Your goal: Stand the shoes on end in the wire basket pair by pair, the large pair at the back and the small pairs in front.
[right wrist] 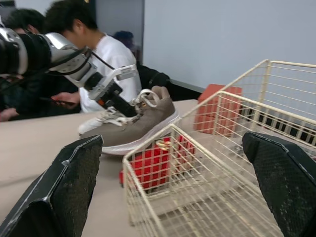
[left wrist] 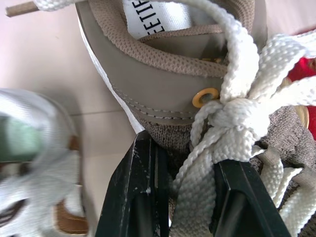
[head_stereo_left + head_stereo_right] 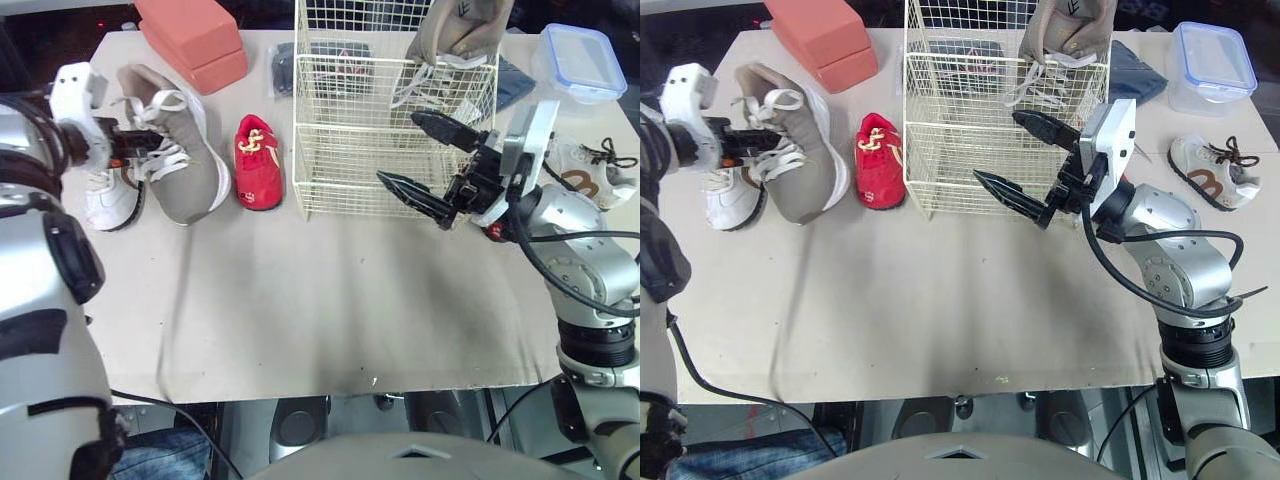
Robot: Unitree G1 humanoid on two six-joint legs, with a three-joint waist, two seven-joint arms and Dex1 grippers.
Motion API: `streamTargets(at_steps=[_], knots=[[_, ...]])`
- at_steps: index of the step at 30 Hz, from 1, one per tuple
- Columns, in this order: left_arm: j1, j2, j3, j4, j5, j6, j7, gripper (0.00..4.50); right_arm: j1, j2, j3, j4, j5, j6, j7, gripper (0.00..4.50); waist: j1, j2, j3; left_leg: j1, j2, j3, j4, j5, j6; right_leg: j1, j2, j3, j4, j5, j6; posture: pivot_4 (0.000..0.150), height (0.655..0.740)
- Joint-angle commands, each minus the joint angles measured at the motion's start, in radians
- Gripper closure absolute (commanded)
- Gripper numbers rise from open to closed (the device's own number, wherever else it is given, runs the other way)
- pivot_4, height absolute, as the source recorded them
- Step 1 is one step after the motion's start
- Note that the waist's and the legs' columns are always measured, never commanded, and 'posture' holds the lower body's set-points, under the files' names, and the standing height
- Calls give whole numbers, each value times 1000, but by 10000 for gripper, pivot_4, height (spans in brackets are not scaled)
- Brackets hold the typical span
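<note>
The right gripper [image 3: 398,147] hovers at the front right of the wire basket [image 3: 350,170], fingers spread wide, holding nothing. At the left of the desk [image 3: 300,310] the left gripper [image 3: 140,142] pinches the laces and tongue of 1 large tan shoe [image 3: 185,170]. A small white shoe [image 3: 108,200] lies against that shoe's left side, and a small red shoe [image 3: 258,162] lies between it and the basket. Another small shoe [image 3: 1210,172] sits well right of the basket. The 2nd tan shoe [image 3: 455,30] stands on end in the basket's back right corner, laces hanging. At the far edge are 2 red blocks [image 3: 195,40] and a lidded box [image 3: 580,60].
</note>
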Motion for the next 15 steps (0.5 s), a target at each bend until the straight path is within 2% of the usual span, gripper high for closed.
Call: streamTargets(at_steps=[1, 7, 9, 11, 15], knots=[[-42, 60, 34, -63, -27, 0, -34, 39181, 3, -21, -25, -51, 39, 2, 26, 0, -4, 0, 0, 0, 0, 0, 0, 0, 0, 0, 0, 0, 1, 0, 0, 1500, 6860], [-35, 94, 28, -179, -31, -69, -49, 39181, -21, -37, -40, -17, 46, -9, 40, 0, -5, -2, 1, 0, 1, -1, 7, 0, 0, 0, -2, 0, 8, 0, 0, 1500, 6860], [-2, 96, 25, -277, -37, -99, -62, 39181, -27, -43, -50, -6, 47, -12, 45, 0, -6, -3, 1, 0, 1, -1, 8, 0, 0, 0, -2, 0, 9, 0, 0, 1500, 6860], [7, 82, 69, -366, -83, -48, -39, 39181, -33, -48, -58, 0, 48, -13, 47, 0, -5, -3, 1, 0, 1, -2, 9, 0, 0, 0, -2, 0, 9, 0, 0, 1500, 6860], [93, 33, 189, -648, -168, -104, 87, 39181, -54, -47, -82, -2, 51, -11, 14, 0, -6, -3, 1, -1, 1, -5, 10, 0, 0, 0, -5, 3, 10, 0, 0, 1500, 6860]])
